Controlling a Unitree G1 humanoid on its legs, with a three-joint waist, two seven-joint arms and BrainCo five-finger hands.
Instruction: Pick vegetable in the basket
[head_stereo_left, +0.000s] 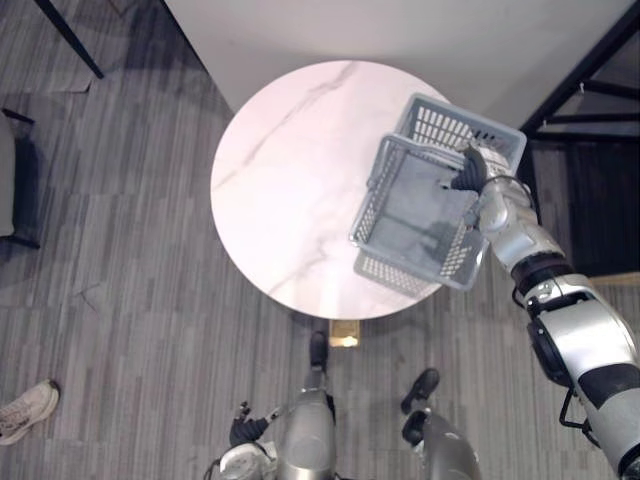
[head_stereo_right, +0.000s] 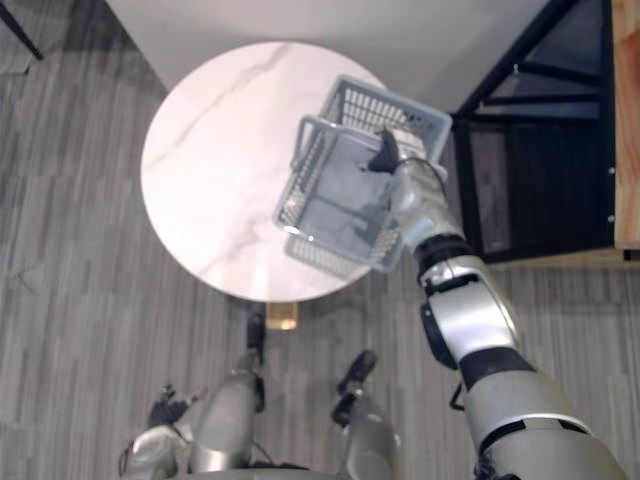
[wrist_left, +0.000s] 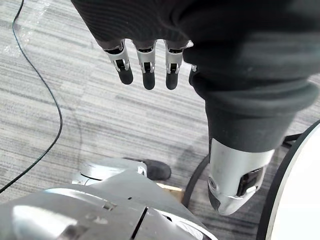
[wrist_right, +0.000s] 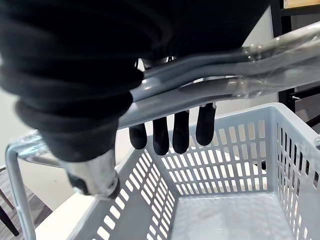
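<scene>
Basket: tilted at table's 3 o'clock, my right hand curled round its handle. Left hand: loose-fingered, idle. Risk: the tilted basket may swing and clip the table edge.

I have the right arm reaching out from the lower right, nearly straight at the elbow, with the forearm angled over the table's right edge. The right hand sits at the end of it under its dark ribbed cover. Its fingers are curled round the handle of the basket, dark tips hanging down past the bar. The left arm hangs low beside the robot, off the table's near edge. The left hand points down toward the floor, fingers straight and side by side, thumb set apart, holding nothing.
</scene>
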